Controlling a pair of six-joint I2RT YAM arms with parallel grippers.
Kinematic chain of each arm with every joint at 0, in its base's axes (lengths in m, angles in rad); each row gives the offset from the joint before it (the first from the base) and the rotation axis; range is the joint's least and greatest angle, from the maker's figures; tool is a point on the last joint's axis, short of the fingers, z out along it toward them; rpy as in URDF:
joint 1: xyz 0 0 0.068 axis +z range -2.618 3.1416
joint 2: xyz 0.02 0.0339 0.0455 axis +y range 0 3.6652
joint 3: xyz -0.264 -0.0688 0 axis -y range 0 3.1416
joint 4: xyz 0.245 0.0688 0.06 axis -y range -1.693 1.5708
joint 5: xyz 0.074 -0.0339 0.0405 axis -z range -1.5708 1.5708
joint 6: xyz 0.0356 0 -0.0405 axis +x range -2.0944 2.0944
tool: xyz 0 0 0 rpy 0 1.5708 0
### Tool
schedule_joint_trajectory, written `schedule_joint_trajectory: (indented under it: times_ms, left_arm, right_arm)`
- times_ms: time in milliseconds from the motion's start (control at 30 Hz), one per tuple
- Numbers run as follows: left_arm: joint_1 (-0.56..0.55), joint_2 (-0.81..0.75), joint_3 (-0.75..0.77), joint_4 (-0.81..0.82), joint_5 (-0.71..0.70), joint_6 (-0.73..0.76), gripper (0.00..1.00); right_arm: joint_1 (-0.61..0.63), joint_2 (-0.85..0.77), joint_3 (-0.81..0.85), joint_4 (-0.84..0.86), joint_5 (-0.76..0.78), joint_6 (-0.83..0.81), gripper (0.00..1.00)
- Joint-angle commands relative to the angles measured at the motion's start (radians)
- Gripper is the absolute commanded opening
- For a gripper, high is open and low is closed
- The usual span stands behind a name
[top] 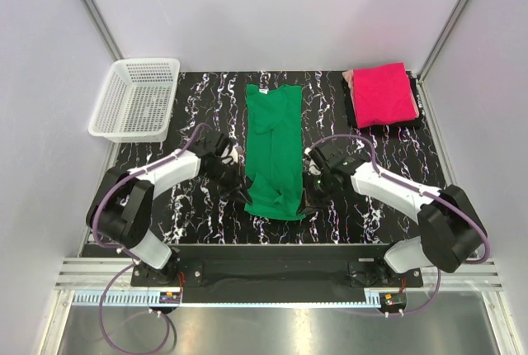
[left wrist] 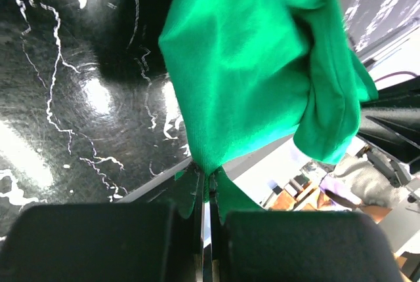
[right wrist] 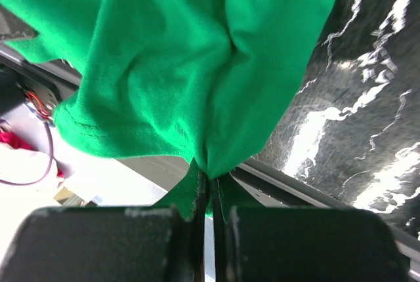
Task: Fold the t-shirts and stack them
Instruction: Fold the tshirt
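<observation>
Black marbled table [top: 388,165] fills our view. At centre we pinch the green shirt [top: 275,136] by its lower corners with left gripper [left wrist: 209,187] and right gripper [right wrist: 209,187]. The pink shirt [top: 382,93] lies folded upper right, and the white basket [top: 106,101] upper left shows bare mesh.

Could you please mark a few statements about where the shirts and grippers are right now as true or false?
1. The left gripper is shut on the green t-shirt. True.
2. The pink t-shirt lies in the white basket. False: it lies folded at the table's far right corner; the white basket stands far left.
3. The right gripper hangs open over the table. False: it is shut on the green t-shirt's near edge.
4. The green t-shirt's collar points away from the arms. True.
</observation>
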Motion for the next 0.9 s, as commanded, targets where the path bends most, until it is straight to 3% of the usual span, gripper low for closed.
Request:
schedule_joint_trajectory:
  times_ms: [0, 867]
  left_arm:
    - [0.021, -0.043, 0.083, -0.043, -0.009, 0.014, 0.00]
    - [0.039, 0.077, 0.424, -0.126, 0.007, -0.058, 0.00]
  right_arm:
    - [-0.039, -0.029, 0.051, -0.053, 0.019, -0.047, 0.00]
    - [-0.217, 0.187, 0.439, -0.196, -0.055, -0.239, 0.00]
